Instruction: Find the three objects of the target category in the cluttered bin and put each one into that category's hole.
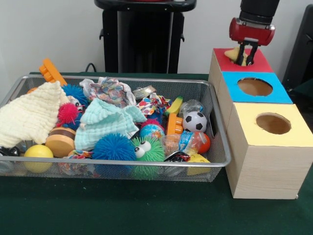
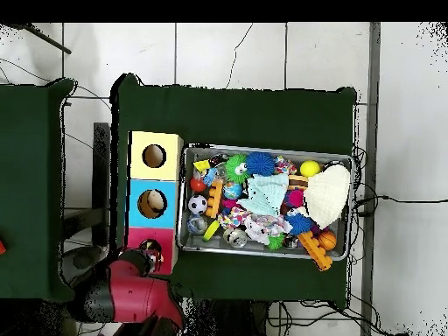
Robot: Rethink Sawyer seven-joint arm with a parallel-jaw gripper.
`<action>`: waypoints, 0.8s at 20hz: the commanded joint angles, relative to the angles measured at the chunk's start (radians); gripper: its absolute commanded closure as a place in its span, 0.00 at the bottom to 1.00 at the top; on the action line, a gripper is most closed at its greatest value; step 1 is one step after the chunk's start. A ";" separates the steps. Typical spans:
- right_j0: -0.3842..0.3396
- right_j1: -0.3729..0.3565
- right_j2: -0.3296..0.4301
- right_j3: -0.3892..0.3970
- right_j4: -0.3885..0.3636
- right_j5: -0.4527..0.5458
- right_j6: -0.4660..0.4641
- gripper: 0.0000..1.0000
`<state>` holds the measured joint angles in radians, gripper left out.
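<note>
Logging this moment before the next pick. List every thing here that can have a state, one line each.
gripper: over the red hole, jaws around a yellowish object
yellowish object: held at the red hole, not yet dropped
red box: hole partly hidden by the gripper
blue box: hole open, unblocked
yellow box: hole open, unblocked
wire bin: full of clutter
soccer ball: loose in the bin

Pincer [image 1: 247, 54] lowered, about half open
</note>
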<state>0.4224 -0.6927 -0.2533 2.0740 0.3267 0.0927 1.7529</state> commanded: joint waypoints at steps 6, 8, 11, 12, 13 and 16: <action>-0.035 -0.028 0.081 -0.010 0.025 0.044 0.204 1.00; -0.039 -0.023 0.087 -0.005 0.023 0.031 0.206 1.00; -0.043 -0.022 0.090 -0.004 0.022 0.026 0.204 1.00; -0.042 -0.025 0.089 -0.005 0.022 0.030 0.204 1.00; -0.045 -0.029 0.090 -0.004 0.021 0.034 0.201 1.00; -0.049 -0.033 0.092 -0.002 0.019 0.035 0.199 1.00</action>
<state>0.4136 -0.7149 -0.2482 2.0785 0.3265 0.0933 1.7529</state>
